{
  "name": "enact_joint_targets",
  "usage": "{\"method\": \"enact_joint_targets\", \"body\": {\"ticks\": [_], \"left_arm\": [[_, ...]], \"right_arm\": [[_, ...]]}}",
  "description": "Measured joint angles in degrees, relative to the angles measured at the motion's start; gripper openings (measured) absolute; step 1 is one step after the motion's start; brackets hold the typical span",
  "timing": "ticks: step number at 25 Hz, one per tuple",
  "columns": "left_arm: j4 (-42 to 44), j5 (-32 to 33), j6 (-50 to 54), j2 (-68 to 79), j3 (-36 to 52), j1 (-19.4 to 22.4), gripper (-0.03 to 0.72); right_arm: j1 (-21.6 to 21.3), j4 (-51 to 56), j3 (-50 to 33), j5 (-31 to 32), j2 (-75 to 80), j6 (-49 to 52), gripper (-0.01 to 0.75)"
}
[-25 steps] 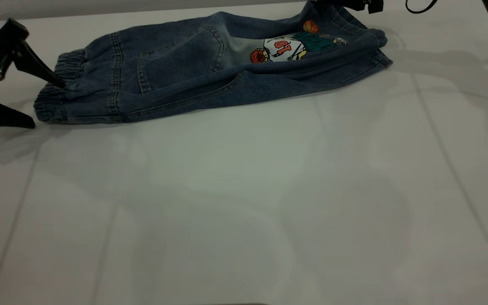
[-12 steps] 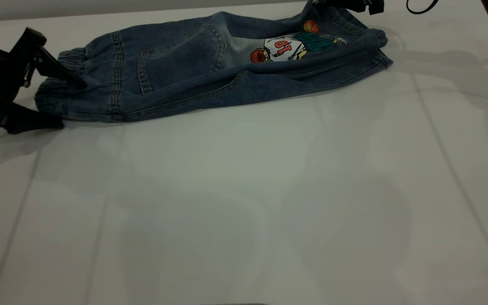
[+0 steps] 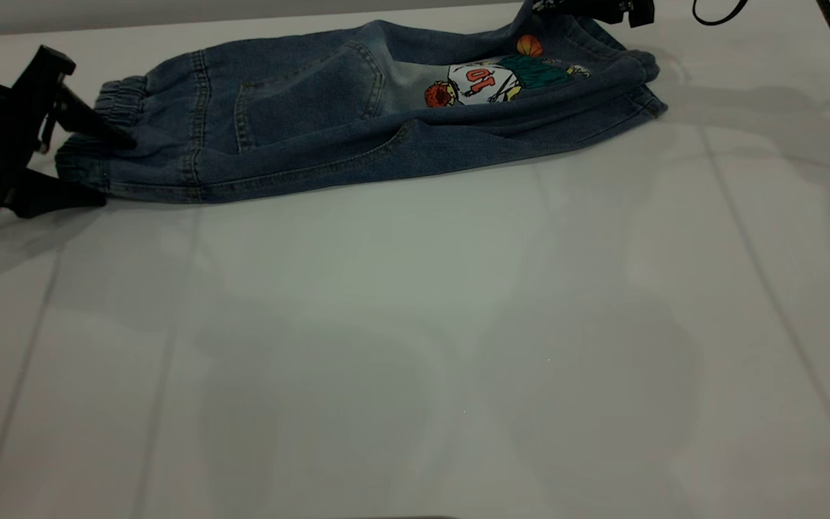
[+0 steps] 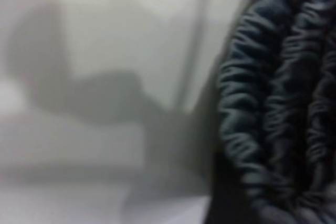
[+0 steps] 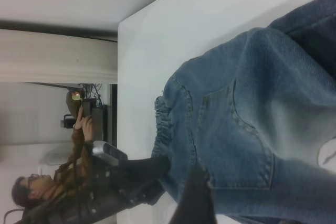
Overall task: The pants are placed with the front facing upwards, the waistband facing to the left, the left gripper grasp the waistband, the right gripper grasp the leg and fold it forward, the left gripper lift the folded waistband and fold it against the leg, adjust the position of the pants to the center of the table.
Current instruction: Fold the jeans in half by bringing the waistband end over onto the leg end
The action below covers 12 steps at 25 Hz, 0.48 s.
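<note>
waistband [image 3: 91,155] between left gripper [image 3: 101,167] fingers (spread)

The pants [image 3: 357,115] span the far strip of the bench [image 3: 415,346]. The left end effector [image 3: 101,169] straddles the waistband [image 3: 101,126]; the right end effector [image 3: 595,9] occupies the far-right edge. Near bench is unobstructed.
</note>
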<state>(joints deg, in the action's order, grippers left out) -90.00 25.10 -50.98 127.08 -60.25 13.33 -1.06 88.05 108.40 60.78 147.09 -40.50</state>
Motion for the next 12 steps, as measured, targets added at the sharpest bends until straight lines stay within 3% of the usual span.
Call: {"method": "enact_joint_targets", "body": {"ticks": [5, 12], "left_arm": [[-1.1, 0.2, -0.3, 0.9, -0.1, 0.0, 0.123], [1.8, 3.1, -0.9, -1.2, -0.1, 0.0, 0.099]], "right_arm": [[0.1, 0.0, 0.0, 0.2, 0.0, 0.0, 0.537], [4.4, -0.6, 0.0, 0.0, 0.0, 1.5, 0.537]]}}
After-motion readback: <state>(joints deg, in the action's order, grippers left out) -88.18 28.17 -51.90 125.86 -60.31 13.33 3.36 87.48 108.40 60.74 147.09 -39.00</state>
